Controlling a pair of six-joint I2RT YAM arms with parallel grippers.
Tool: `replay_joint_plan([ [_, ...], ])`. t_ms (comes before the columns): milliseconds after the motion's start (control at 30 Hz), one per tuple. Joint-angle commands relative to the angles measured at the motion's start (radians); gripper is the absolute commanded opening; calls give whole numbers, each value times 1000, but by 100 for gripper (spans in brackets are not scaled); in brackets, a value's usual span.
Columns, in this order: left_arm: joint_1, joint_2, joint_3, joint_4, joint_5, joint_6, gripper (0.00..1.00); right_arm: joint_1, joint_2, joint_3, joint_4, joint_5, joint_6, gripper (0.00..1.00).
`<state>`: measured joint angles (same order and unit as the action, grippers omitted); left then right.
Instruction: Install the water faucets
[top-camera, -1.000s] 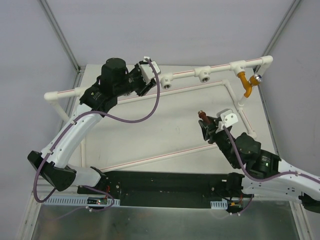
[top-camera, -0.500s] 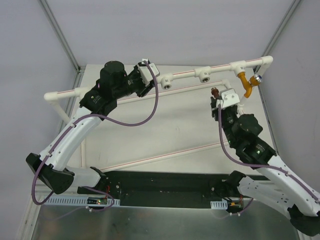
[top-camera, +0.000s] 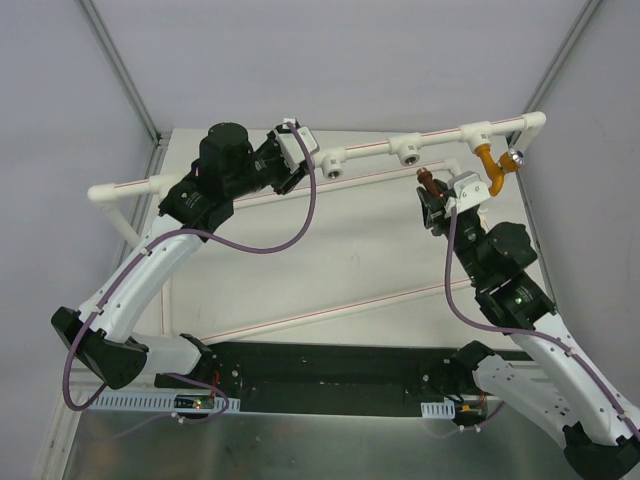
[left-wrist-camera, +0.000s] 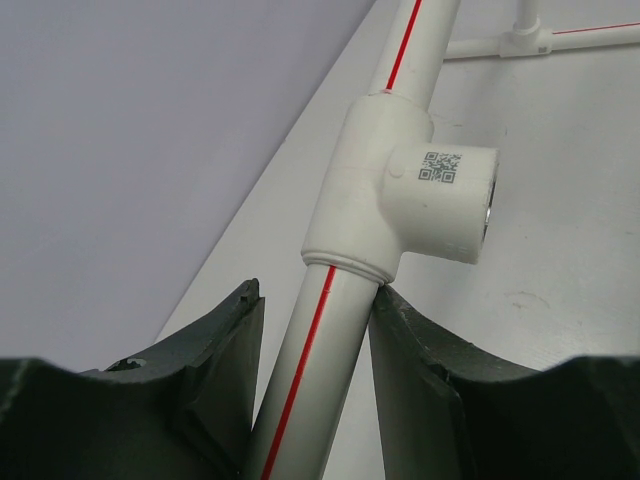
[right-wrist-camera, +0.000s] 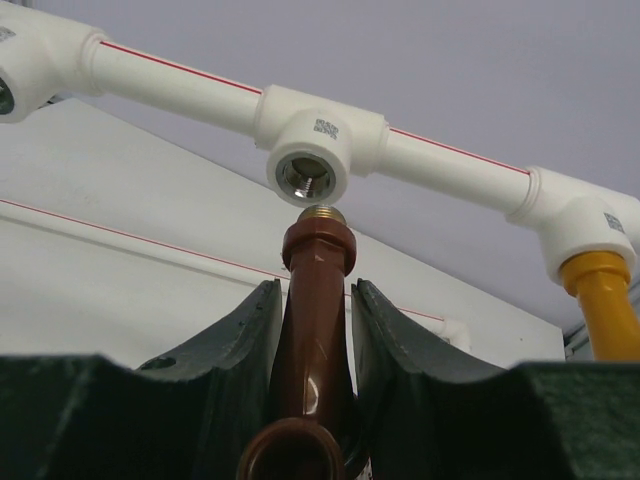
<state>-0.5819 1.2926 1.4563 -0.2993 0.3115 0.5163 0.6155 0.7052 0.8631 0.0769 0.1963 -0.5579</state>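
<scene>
My right gripper (top-camera: 432, 203) is shut on the dark reddish-brown faucet (top-camera: 428, 184). In the right wrist view this faucet (right-wrist-camera: 315, 290) stands upright between my fingers (right-wrist-camera: 240, 350). Its brass threaded tip sits just below the metal-ringed hole of the middle white tee socket (right-wrist-camera: 315, 150); I cannot tell if they touch. The orange-yellow faucet (top-camera: 490, 165) hangs from the right tee socket (top-camera: 478, 132), its shiny round end (top-camera: 516, 158) to the right. My left gripper (top-camera: 290, 165) is shut on the white red-striped pipe (left-wrist-camera: 305, 380), just left of the left tee socket (left-wrist-camera: 400, 200).
The white pipe frame (top-camera: 300, 318) runs around the table, with a diagonal pipe across the middle and an elbow (top-camera: 535, 120) at the far right. A grey wall stands behind the back pipe. A black rail (top-camera: 330, 365) lies between the arm bases.
My right gripper has carried the dark reddish-brown faucet away from the table's middle, farther back and right, up to the middle tee socket. The left gripper has stayed on the pipe.
</scene>
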Motion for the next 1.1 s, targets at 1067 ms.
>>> replay_joint_plan([
  [1067,-6,42,-113,-350,106,-262,0,-30,123,17,241,-37,3,0],
])
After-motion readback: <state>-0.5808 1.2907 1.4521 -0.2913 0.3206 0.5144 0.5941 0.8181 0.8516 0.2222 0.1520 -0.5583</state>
